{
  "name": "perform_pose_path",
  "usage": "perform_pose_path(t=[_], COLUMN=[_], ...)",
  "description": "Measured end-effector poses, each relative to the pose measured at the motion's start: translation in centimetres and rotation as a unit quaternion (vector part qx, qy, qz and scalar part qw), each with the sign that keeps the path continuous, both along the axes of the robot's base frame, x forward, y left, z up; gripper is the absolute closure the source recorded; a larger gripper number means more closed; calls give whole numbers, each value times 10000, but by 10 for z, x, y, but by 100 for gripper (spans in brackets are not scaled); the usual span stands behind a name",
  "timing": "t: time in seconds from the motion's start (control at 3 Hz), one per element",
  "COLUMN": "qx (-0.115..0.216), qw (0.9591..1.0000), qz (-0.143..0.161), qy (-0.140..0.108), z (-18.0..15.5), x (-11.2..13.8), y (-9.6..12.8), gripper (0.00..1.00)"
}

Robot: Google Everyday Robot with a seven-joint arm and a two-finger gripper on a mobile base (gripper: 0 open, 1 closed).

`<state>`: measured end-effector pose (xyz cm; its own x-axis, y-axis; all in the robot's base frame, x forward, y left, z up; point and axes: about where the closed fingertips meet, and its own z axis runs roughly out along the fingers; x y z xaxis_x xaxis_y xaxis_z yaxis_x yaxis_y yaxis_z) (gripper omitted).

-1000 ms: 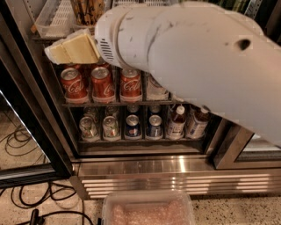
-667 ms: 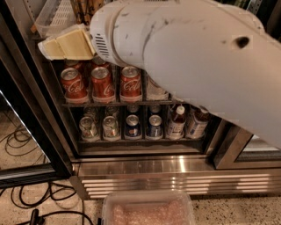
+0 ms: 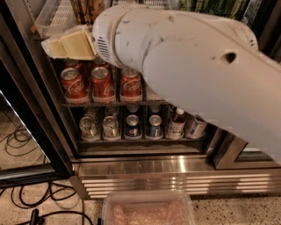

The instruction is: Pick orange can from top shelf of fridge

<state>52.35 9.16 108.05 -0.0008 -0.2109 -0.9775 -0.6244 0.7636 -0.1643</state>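
The orange can point(image 3: 88, 9), orange-gold with dark stalk markings, stands at the top edge of the camera view on the top shelf point(image 3: 50, 17), a rack with white slotted lane trays. Only its lower part shows. My gripper point(image 3: 66, 44), cream-coloured, sits at the upper left just below and in front of that shelf's edge, a little left of the orange can. My big white arm point(image 3: 189, 66) covers the upper right of the fridge point(image 3: 167, 176).
Red cola cans point(image 3: 102, 82) fill the rack below the gripper. Lower down stand mixed cans point(image 3: 131, 125) and small bottles point(image 3: 175, 123). Green-patterned cans point(image 3: 206, 6) show top right. The black door frame point(image 3: 26, 110) is left, cables point(image 3: 26, 140) lie on the floor, and a clear tub point(image 3: 147, 211) is at the bottom.
My gripper and arm have barely moved. The cans have not moved.
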Motion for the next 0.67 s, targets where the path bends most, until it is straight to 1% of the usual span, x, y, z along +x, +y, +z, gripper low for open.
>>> perform_pose_path(t=[0.33,0.67], qx=[145,200], qw=[9996,9994], qz=[-56,-84], qy=[-224,-280], z=[-9,-21], x=[15,26], y=[-2,-6], gripper=[0,8])
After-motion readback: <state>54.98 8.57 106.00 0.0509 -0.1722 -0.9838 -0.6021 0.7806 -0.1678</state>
